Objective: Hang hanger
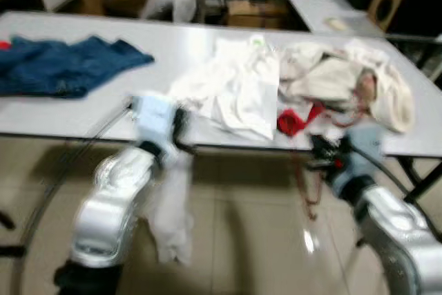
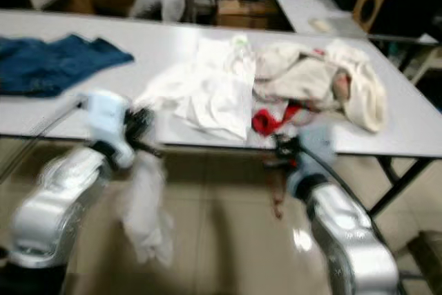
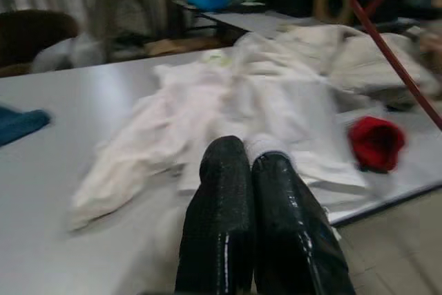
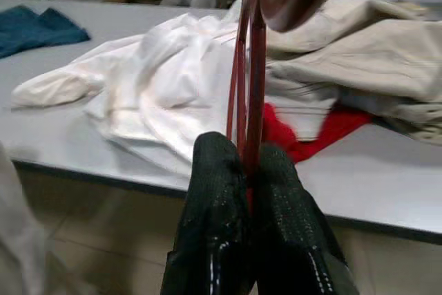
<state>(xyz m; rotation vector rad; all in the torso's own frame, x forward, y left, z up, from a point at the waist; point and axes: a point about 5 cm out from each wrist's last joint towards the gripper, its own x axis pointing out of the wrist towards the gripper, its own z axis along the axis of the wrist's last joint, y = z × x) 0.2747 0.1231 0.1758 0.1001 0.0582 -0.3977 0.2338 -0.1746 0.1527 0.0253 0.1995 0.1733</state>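
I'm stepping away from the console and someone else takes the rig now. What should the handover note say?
Right gripper: shut on the red hanger, held before the table's near edge.
Left gripper: shut on a white cloth that hangs below it over the floor.
On the table: white shirt, beige clothes, red cloth, blue garment.
Done: hanger picked up.
Left: hang it; no rail in view.

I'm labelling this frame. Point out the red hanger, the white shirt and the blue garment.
red hanger [image 4: 252, 67], right wrist view, its thin rods.
white shirt [image 1: 231, 91], left eye view, middle of the cloth.
blue garment [image 1: 62, 67], left eye view, its middle.
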